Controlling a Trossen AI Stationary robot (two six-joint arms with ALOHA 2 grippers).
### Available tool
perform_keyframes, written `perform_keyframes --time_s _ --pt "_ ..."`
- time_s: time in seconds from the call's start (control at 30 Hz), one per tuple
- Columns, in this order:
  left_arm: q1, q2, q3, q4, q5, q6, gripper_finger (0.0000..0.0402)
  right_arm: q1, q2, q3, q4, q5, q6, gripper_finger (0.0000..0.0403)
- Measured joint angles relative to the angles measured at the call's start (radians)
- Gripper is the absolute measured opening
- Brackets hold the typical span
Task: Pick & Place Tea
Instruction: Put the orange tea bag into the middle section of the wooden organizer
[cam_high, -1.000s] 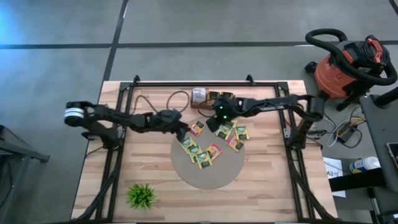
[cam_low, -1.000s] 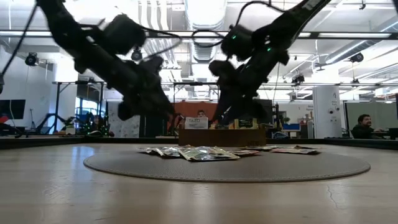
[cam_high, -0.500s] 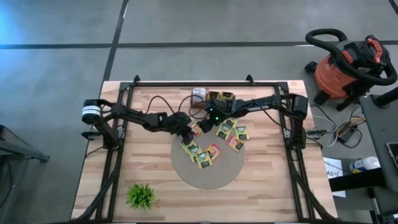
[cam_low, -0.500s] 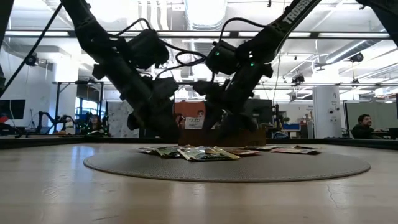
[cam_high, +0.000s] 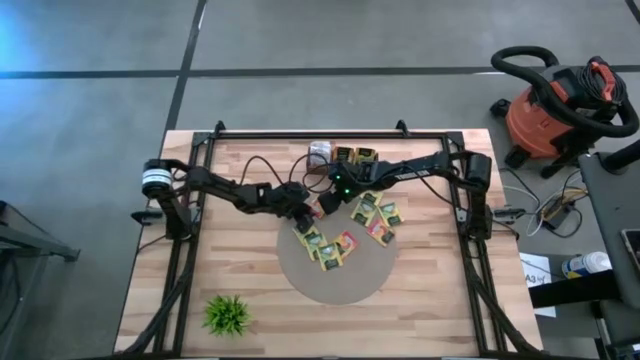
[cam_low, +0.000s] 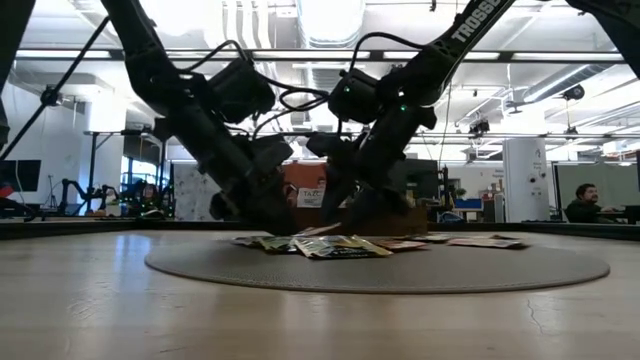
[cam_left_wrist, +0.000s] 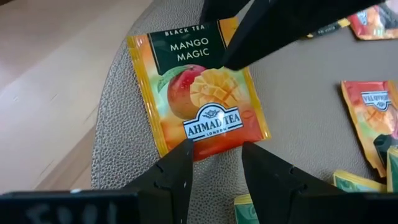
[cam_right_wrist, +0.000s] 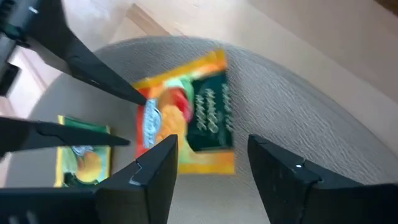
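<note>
From above, two dark arms meet over the far-left edge of a round grey textured mat (cam_high: 335, 285) on a pale wooden table (cam_high: 440, 310); the left gripper (cam_high: 302, 209) and the right gripper (cam_high: 328, 200) sit close together, both converging on one orange sachet; a scatter of small flat square tea sachets (cam_high: 345, 232), mostly yellow-green with dark labels, lies on the mat just beyond the jaws; a brown cardboard box (cam_high: 355, 156) stands at the table's far edge, a small green plant (cam_high: 228, 314) well apart at the near-left corner.

At table height, both grippers are lowered almost to the mat; the sachets lie flat beneath and beside them; whether any tip touches one cannot be told here.

From the left wrist, the left fingers (cam_left_wrist: 177, 174) stand apart; the orange square mango tea sachet (cam_left_wrist: 198, 93) lies flat on the mat just ahead of the open jaws, its nearest edge at the fingertips; a dark finger of the other arm overlaps its far corner.

From the right wrist, the right fingers (cam_right_wrist: 152, 168) also stand apart, empty, the same sachet just ahead between them.

The step appears to be the approach to grasp; nothing is held yet; next, one gripper likely must get a finger under the flat sachet's edge and close, while the other gives way.
</note>
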Motion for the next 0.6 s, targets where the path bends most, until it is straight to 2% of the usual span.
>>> perform_keyframes --time_s 0.27,0.6 --pt "0.0 0.015 0.002 0.025 -0.001 0.0 0.014 -0.001 0.0 0.01 0.029 -0.032 0.004 0.0183" --pt "-0.001 0.018 0.001 0.04 -0.041 -0.002 0.014 -0.001 0.0 0.012 0.02 -0.088 0.002 0.0119"
